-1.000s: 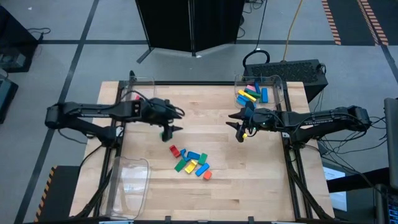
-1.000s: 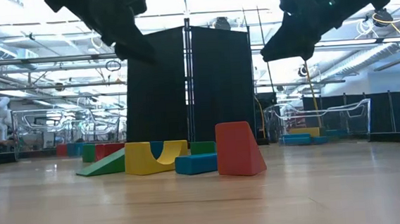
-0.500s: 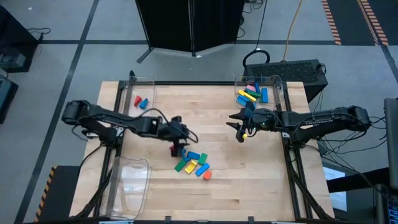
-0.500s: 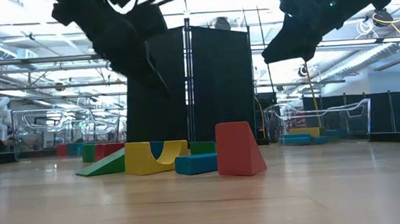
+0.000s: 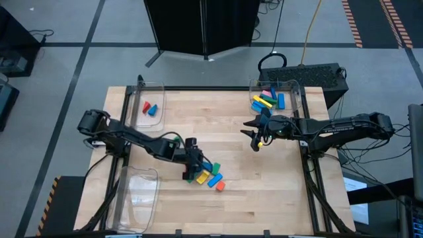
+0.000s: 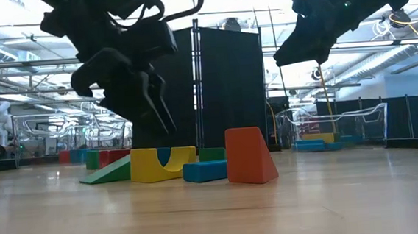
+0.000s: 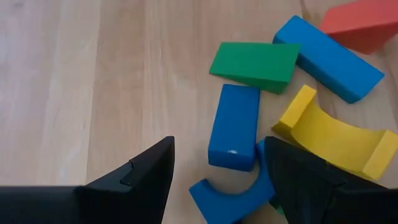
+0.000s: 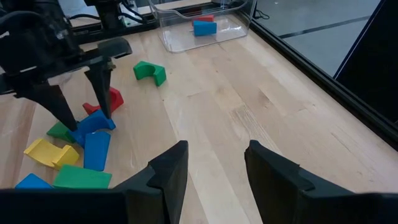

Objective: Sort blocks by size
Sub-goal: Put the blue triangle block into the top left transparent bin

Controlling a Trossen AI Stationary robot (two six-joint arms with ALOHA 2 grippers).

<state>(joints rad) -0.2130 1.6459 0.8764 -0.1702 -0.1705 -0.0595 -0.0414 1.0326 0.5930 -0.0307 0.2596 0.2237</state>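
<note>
Now | left claw (image 5: 192,170) has been lowered onto the central block pile (image 5: 206,173) | fingers spread, nothing held, small blue block (image 7: 234,126) straddled | right claw (image 5: 255,139) open, empty, waiting | pick judged imminent

Two dark arms work over the table, each with one two-fingered gripper: the left gripper (image 5: 193,166) and the right gripper (image 5: 254,135). Three clear bins stand at the edges: one far left (image 5: 160,106) holding two blocks, one far right (image 5: 297,92) holding several, one near left (image 5: 153,198). A pile of blocks (image 5: 210,174), roughly eight, lies mid-table.
</note>
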